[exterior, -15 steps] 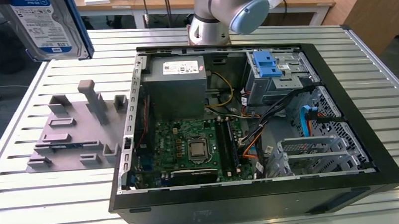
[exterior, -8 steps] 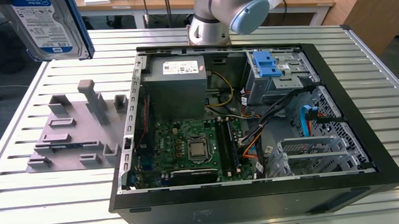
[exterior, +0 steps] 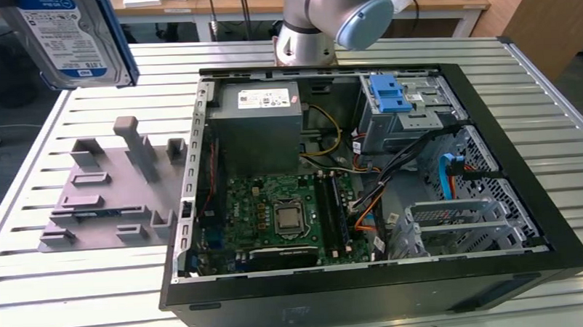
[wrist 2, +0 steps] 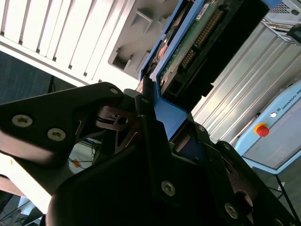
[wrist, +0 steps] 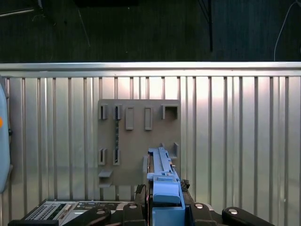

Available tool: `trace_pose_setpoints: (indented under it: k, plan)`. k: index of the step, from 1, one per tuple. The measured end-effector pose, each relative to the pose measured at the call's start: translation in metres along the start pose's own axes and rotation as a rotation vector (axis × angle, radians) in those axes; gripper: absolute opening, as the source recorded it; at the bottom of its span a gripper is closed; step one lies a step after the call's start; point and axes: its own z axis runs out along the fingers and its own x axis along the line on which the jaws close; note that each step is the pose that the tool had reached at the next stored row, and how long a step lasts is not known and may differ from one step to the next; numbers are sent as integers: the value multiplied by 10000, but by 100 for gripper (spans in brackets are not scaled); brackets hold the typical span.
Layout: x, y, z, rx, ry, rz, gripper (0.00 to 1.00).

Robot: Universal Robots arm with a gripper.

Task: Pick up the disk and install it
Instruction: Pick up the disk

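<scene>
Disk (exterior: 69, 40): hanging high at the exterior view's left, above the grey fixture plate (exterior: 108, 192), long axis running up-down, label facing the camera. Gripper (wrist: 165, 195): jaws gripping its blue carrier end. Open computer case (exterior: 374, 291): sitting right.

One disk (exterior: 69, 39), one hand (wrist 2: 164, 120), one open computer case (exterior: 325, 297), one grey fixture plate (exterior: 91, 208) and one slatted tabletop (exterior: 92, 287) are counted.

The disk (exterior: 69, 37), silver with a blue-and-white label in a blue frame, hangs aloft on edge, label facing the exterior view.
</scene>
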Motion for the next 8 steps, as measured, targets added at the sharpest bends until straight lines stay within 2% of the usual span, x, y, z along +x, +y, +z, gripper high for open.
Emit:
trace_pose_setpoints:
  k: [8]
  plan:
    - [41,-80,2,0,0,2,36]
